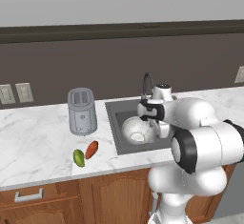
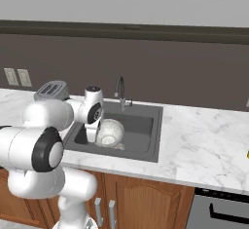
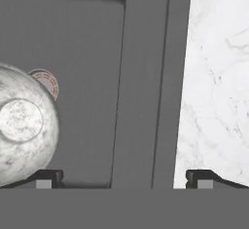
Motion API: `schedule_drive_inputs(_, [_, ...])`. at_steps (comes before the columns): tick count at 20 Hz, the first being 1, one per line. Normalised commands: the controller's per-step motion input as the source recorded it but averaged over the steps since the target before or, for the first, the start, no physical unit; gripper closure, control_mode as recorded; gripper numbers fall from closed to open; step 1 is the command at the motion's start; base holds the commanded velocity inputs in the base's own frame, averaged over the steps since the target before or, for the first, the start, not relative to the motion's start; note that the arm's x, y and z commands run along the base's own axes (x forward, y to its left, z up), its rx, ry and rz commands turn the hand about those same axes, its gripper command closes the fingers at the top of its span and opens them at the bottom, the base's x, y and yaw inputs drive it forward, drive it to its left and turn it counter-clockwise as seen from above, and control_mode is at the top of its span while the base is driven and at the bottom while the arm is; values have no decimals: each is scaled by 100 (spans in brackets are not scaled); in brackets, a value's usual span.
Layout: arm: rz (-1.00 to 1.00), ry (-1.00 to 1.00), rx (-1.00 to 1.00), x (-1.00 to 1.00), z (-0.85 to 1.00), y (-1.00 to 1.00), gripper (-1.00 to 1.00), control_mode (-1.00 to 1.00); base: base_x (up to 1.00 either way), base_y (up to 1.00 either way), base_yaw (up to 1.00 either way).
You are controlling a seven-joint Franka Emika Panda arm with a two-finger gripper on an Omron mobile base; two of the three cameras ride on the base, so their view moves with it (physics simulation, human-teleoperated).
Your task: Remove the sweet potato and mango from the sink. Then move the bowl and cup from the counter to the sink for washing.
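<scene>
Bowl (image 1: 137,130) stands upright on the floor of the sink (image 1: 116,118), toward the front half of the basin, open face turned up. From the hand view the bowl (image 3: 22,125) shows its round bottom and mottled inside, with the drain ring (image 3: 46,82) just beside it. Gripper (image 3: 124,177) hangs over the sink's front rim, fingers spread wide, nothing between them; one fingertip (image 3: 46,177) sits just beside the bowl, the other over the marble counter (image 3: 216,91). Mango (image 1: 78,157) and sweet potato (image 1: 91,149) lie close together on the counter left of the sink, near its front edge, the sweet potato nearer the basin. Toaster (image 1: 82,111) stands behind them. Faucet (image 1: 147,84) rises at the sink's back rim.
</scene>
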Motion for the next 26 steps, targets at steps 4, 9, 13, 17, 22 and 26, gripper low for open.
schedule_drive_inputs(4, [10, 0, -10, -33, 21, -15, -100, -100, 0, 0, 0])
schedule_drive_inputs(9, [12, 0, -7, -32, 21, -18, -100, -100, 0, 0, 0])
schedule_drive_inputs(13, [12, 0, -5, -33, 23, -19, -100, -100, 0, 0, 0])
schedule_drive_inputs(17, [12, 0, -3, -32, 23, -21, -100, -100, 0, 0, 0])
schedule_drive_inputs(22, [11, 0, -1, -30, 20, -28, -100, -100, 0, 0, 0])
schedule_drive_inputs(26, [10, 0, -4, -22, 14, -27, -100, -100, 0, 0, 0])
